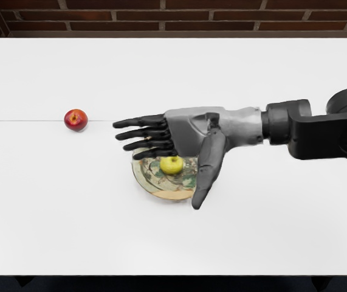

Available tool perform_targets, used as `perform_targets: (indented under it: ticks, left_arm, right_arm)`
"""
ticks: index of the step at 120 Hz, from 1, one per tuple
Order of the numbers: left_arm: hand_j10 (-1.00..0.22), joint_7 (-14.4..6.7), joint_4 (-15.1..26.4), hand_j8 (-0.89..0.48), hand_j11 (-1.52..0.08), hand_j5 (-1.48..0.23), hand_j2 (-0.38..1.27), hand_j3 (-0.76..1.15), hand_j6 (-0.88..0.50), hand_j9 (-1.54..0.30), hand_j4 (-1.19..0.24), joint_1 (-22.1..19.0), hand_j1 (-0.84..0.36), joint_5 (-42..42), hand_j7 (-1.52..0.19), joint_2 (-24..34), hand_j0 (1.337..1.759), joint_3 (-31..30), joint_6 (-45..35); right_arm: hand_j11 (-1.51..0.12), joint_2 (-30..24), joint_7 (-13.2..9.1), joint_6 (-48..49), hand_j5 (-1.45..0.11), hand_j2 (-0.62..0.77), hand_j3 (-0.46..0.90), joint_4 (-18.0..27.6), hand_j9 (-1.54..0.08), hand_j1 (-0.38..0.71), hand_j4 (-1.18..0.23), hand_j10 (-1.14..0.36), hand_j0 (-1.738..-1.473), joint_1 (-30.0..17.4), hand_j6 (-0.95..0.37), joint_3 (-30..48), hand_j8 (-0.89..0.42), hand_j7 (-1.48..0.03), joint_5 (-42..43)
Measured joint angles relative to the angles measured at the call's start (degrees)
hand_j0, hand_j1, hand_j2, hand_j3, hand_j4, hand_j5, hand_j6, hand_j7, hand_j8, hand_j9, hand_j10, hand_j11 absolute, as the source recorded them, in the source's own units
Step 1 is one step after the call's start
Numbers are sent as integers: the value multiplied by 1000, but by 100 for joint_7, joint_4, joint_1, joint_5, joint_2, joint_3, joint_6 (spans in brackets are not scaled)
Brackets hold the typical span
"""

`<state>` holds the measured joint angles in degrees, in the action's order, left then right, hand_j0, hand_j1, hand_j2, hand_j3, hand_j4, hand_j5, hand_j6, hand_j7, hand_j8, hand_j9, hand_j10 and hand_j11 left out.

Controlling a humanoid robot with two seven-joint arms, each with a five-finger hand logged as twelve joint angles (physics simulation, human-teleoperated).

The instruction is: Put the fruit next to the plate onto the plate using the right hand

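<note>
So the green apple is sitting on the plate, in the middle of it, stem side up as far as I can make out. The plate's got a busy green and tan pattern and sits about mid surface. The right hand hangs over the far side of the plate, its back roughly facing the camera. It's wide open and holding nothing: the four fingers stretch out flat toward the left, and the thumb points down past the plate's right rim. The arm comes in from the right edge. There's also a red apple off to the left, well apart from the plate and the hand. Brick wall runs along the back.
</note>
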<state>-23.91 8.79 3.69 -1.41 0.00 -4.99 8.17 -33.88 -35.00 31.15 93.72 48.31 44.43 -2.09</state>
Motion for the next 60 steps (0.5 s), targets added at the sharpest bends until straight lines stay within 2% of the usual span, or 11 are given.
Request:
perform_targets:
  ticks: [28, 60]
  left_arm:
    - [-8, 0, 8, -9, -11, -11, 2, 0, -9, -11, -9, -6, 339, -3, -11, 0, 1658, -4, 0]
    - [-9, 0, 44, -9, -11, -11, 2, 0, -9, -11, -9, 4, 339, 1, -11, 0, 1658, 6, 0]
  right_arm:
    - [-1, -1205, 0, 345, -1, 1, 0, -256, -1, -349, -1, 0, -1658, -176, 0, -264, 0, -1, -1514]
    - [0, -2051, 0, 384, 0, 1, 0, -317, 0, -349, 0, 1, -1658, -230, 2, -363, 1, 0, -1874]
